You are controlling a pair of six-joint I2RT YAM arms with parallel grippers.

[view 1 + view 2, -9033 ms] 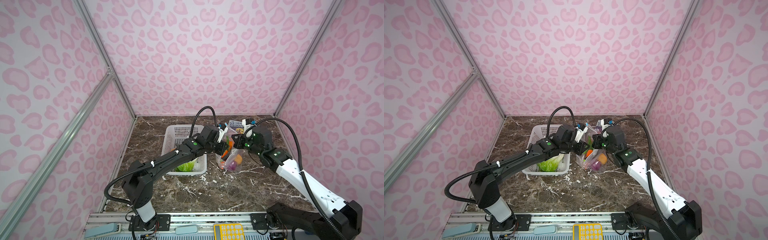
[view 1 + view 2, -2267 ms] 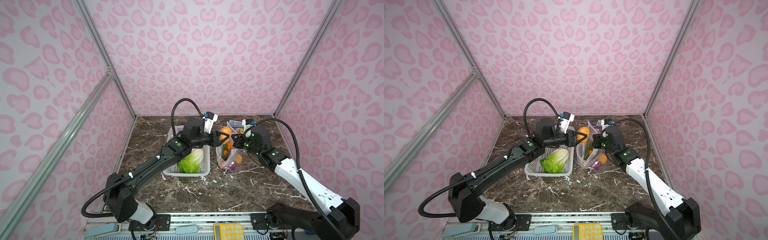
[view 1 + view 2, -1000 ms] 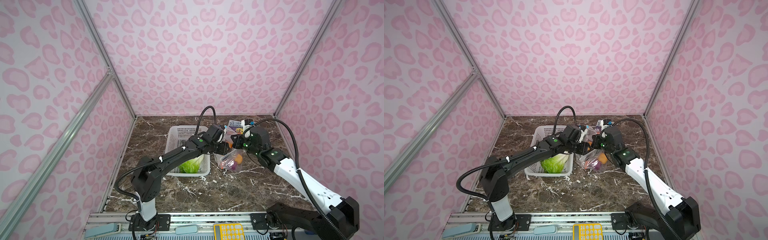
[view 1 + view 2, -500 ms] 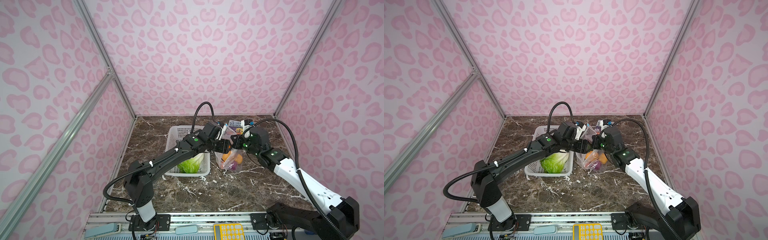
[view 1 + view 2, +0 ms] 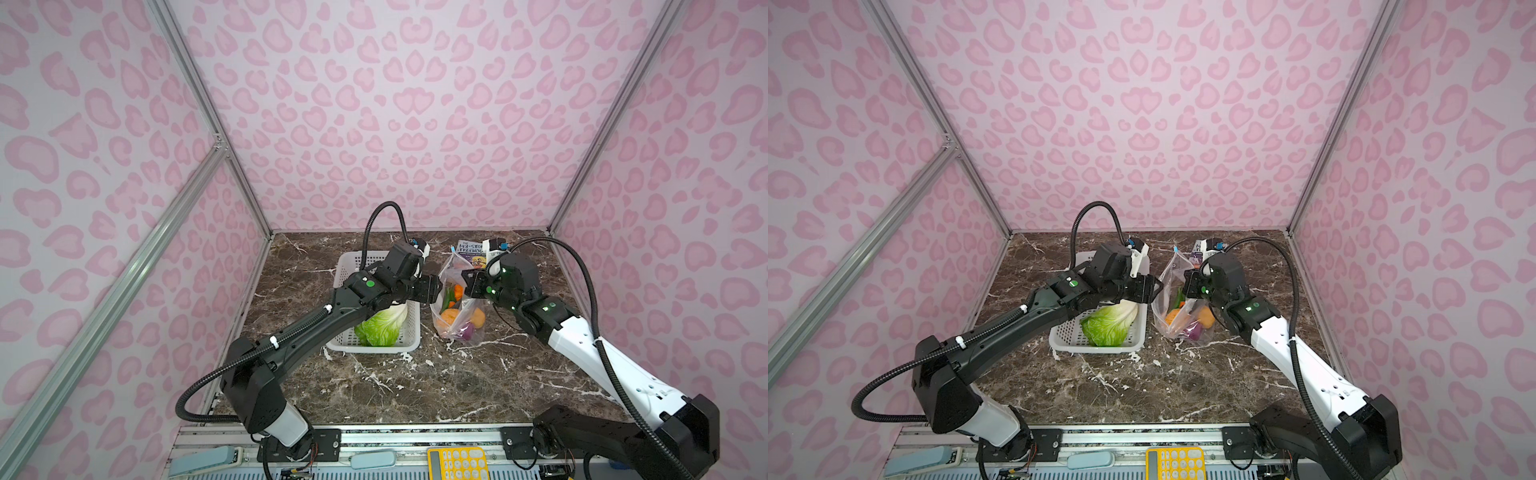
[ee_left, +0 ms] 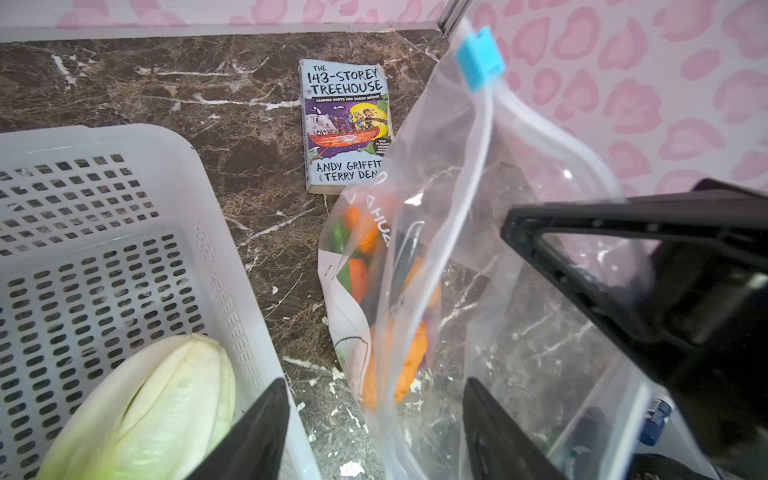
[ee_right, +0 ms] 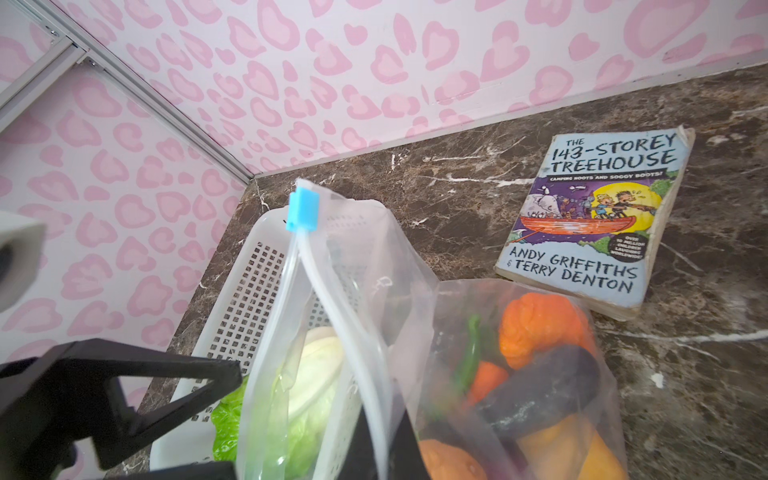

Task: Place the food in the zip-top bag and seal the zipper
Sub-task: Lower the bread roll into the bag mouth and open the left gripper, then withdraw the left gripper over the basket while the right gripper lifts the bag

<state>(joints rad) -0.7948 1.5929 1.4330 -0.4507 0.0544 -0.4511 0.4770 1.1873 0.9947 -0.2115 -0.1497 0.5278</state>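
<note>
Since the earlier frames, an orange piece [image 5: 449,318] has passed from the left gripper [image 5: 1154,293] into the bag [image 5: 457,332], centre; that gripper now stands released at the mouth. Near left, cabbage [image 5: 382,326] lies in the basket [image 5: 376,348]: apparently the loading step, next calling for a wide grasp of it. Right gripper [image 5: 467,284] clenches the bag rim; zipper [image 6: 484,145] unsealed, slider [image 6: 480,58] at its far end. Far, a book [image 6: 345,124]: "The 143-Storey Treehouse".

You see a white perforated basket [image 5: 343,270] on the marble table [image 5: 415,386], and a paperback book [image 5: 471,251] near its back edge.
</note>
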